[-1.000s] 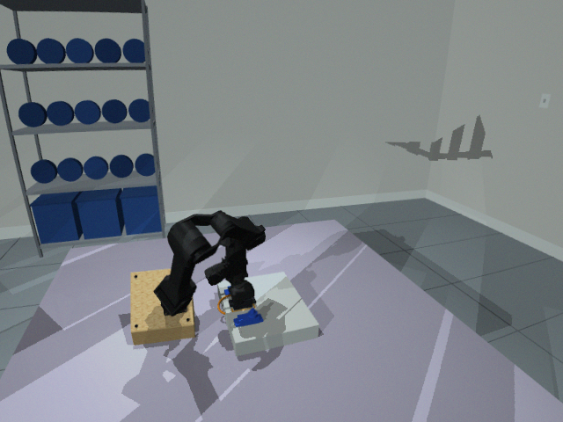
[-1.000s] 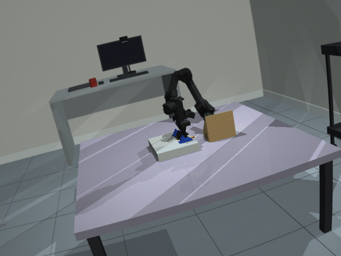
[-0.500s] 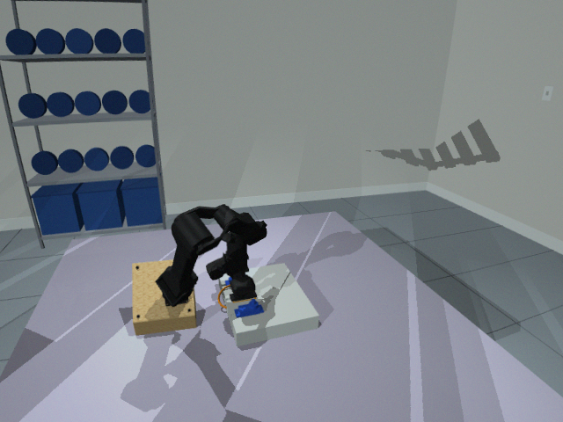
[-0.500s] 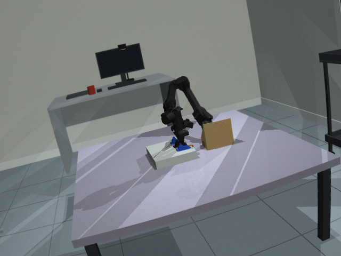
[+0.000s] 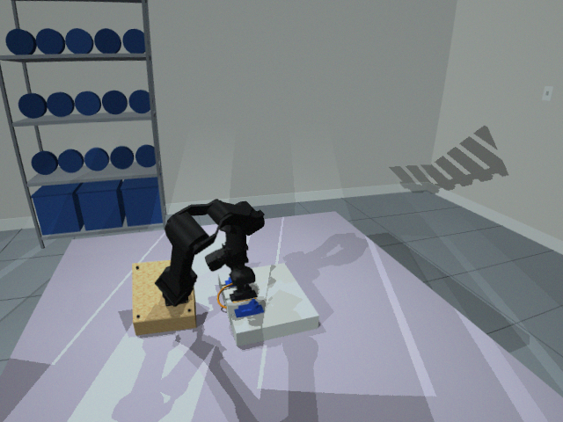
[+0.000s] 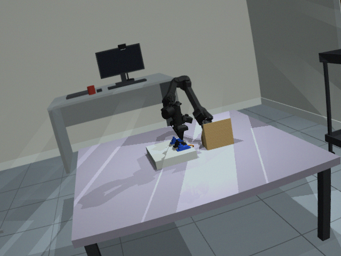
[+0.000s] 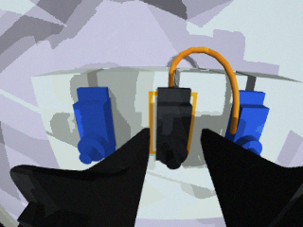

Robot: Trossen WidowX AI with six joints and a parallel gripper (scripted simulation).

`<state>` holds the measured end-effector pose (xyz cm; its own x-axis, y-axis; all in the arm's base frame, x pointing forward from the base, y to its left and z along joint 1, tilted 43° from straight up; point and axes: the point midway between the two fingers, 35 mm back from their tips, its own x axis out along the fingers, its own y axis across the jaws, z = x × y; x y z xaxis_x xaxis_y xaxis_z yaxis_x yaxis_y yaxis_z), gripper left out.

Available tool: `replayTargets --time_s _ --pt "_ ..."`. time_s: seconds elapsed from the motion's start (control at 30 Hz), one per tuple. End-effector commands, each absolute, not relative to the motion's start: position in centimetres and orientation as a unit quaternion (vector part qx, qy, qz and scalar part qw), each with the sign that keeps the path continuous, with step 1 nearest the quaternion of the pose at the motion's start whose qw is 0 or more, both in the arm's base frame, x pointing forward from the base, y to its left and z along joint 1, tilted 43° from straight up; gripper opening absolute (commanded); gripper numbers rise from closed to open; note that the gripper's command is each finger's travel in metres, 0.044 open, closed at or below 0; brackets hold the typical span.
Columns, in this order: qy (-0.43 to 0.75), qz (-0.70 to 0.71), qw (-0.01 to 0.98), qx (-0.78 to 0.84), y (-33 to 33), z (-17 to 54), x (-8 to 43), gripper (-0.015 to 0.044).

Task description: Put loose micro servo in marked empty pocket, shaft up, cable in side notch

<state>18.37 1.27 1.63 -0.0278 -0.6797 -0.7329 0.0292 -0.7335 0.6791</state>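
Lilac tabletop (image 5: 363,363) (image 6: 209,190), white deck (image 5: 290,294) (image 6: 162,159) (image 7: 57,113) w/ blk servo (image 6: 181,143) (image 7: 174,123) btwn spread tool (image 5: 243,294) (image 6: 181,137) (image 7: 176,134) fingers, orange cable (image 5: 219,297) (image 6: 191,145) (image 7: 201,49) looped.
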Motion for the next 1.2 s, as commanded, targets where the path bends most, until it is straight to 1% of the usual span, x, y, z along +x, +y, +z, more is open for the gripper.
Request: replayTargets --time_s 0.0,0.13,0.3,0.33,0.53,0.67,0.87,1.17 --pt "-0.254 -0.672 0.261 0.645 1.6 2.0 18.4 0.0188" --pt "-0.252 -0.671 0.263 0.645 2.0 2.3 19.8 0.0292" --pt "-0.254 -0.671 0.260 0.646 3.9 4.0 24.1 0.0424" --pt "-0.254 -0.671 0.260 0.646 4.3 4.4 25.0 0.0440" --pt "-0.254 -0.671 0.260 0.646 5.9 6.3 29.4 0.0440" --pt "-0.254 -0.671 0.259 0.647 6.1 6.5 29.5 0.0440" --pt "-0.256 -0.669 0.255 0.650 8.9 9.8 28.6 0.0440" --pt "-0.256 -0.669 0.255 0.650 8.9 9.8 28.6 0.0440"
